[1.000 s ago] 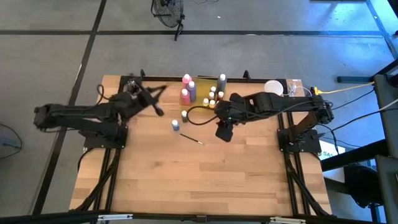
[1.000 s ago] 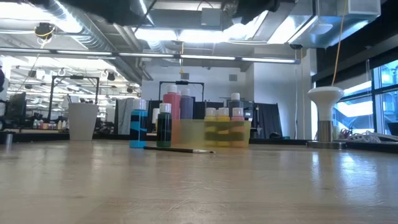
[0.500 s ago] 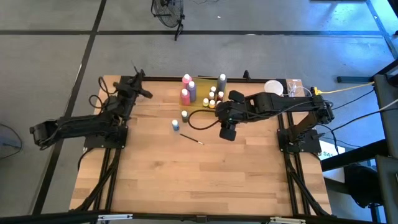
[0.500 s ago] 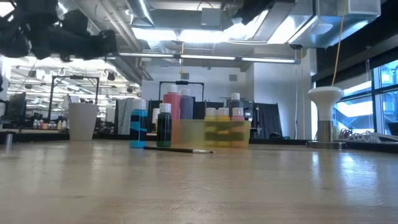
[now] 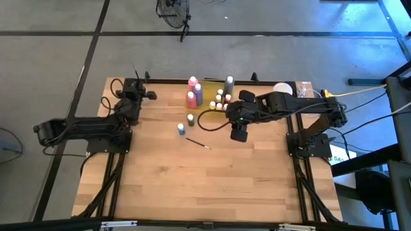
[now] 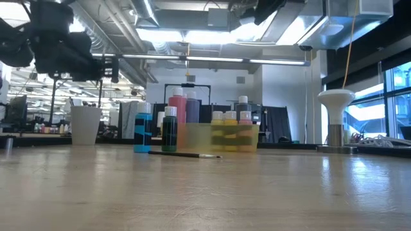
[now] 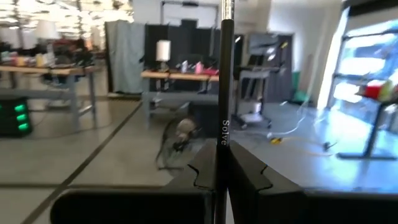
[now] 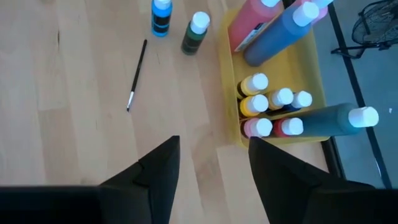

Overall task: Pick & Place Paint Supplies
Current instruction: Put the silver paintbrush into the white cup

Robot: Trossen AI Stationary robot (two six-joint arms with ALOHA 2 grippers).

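Left claw (image 7: 219,177) clamped on thin dark brush (image 7: 224,93), upper left of bench (image 5: 212,179). Right claw (image 8: 211,168) agape, empty, above bench centre, near yellow tray (image 8: 283,68) of paint bottles.

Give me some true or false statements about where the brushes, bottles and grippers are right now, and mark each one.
1. The left gripper is shut on a brush. True.
2. A second brush lies on the table. True.
3. The right gripper holds a bottle. False: its fingers are open with nothing between them.
4. The blue bottle stands inside the yellow tray. False: it stands on the table outside the tray, beside the green bottle.
5. The grey bottle is in the tray. True.
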